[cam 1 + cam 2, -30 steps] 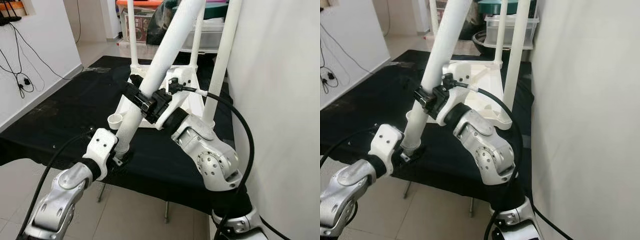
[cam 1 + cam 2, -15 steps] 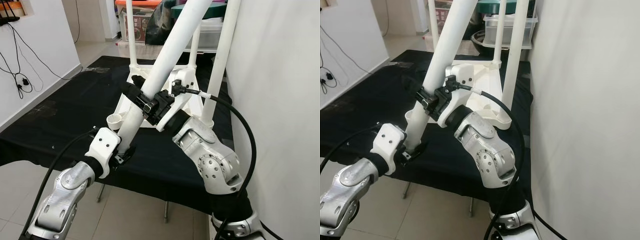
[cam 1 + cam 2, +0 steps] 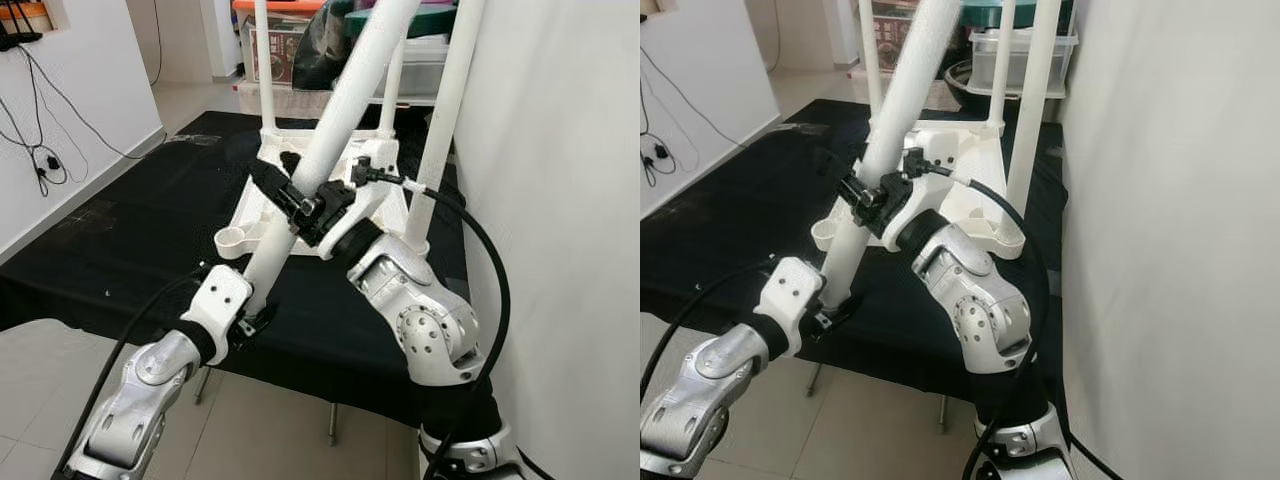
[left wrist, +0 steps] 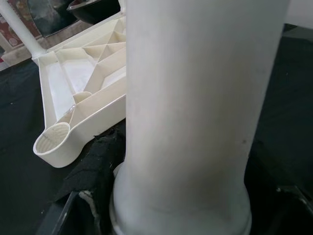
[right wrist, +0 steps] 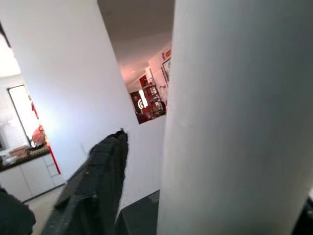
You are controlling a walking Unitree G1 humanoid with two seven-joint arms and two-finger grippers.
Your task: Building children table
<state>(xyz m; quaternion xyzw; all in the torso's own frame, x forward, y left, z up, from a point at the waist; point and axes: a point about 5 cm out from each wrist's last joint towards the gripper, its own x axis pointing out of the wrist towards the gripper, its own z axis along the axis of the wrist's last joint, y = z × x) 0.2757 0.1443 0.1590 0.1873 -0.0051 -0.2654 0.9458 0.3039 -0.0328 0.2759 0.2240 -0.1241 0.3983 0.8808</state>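
The loose white table leg (image 3: 335, 120) sits tilted, running from the near edge of the black-covered work table (image 3: 130, 240) up and away over the flipped tabletop. Both grippers have it. The left gripper (image 3: 255, 318) is clamped on the leg's bottom end, right at the cloth's front edge, black fingers (image 4: 100, 169) either side of the flared foot (the wrist view shows one textured pad pressed against the base). The right gripper (image 3: 300, 200) is around the leg higher up, roughly mid-shaft, with its fingers (image 5: 95, 181) loosely around the tube.

Just beyond the left gripper's fingertips lies the white tabletop (image 3: 275, 205), upside down so its ribbed underside faces up. Its near corner socket (image 3: 231, 240) is an open round cup, just beside the leg's lower end but not touching it. Three other legs already stand upright in the far and right corners: one at the far left (image 3: 264, 70), one at the far right (image 3: 392, 90), and one at the near right (image 3: 445, 110).

Past the table there are storage bins (image 3: 420, 60), and a white wall (image 3: 560, 200) runs close along the right arm's side.
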